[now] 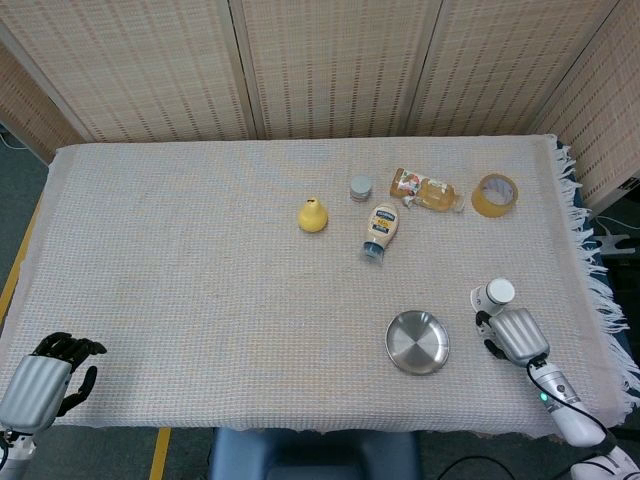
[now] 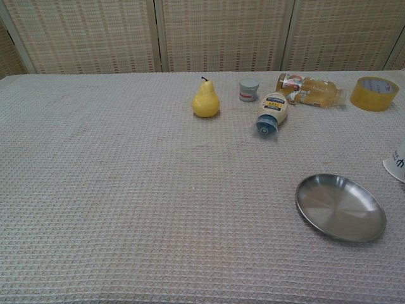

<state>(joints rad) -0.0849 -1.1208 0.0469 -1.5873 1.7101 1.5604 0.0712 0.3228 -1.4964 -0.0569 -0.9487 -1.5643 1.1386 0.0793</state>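
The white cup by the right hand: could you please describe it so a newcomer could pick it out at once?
Start at the steel plate near the table's front edge. Just right of it, the right hand is beside the white cup, upright, its round top facing up. It is the only plain white thing there; the bottles and the tape roll lie farther back.

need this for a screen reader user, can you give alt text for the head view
Seen from above, the robot's right hand is next to a small white bottle beside a round steel plate on a woven tablecloth. Further back lie a yellow pear, a mayonnaise bottle and a tape roll; the left hand rests at the near left corner.
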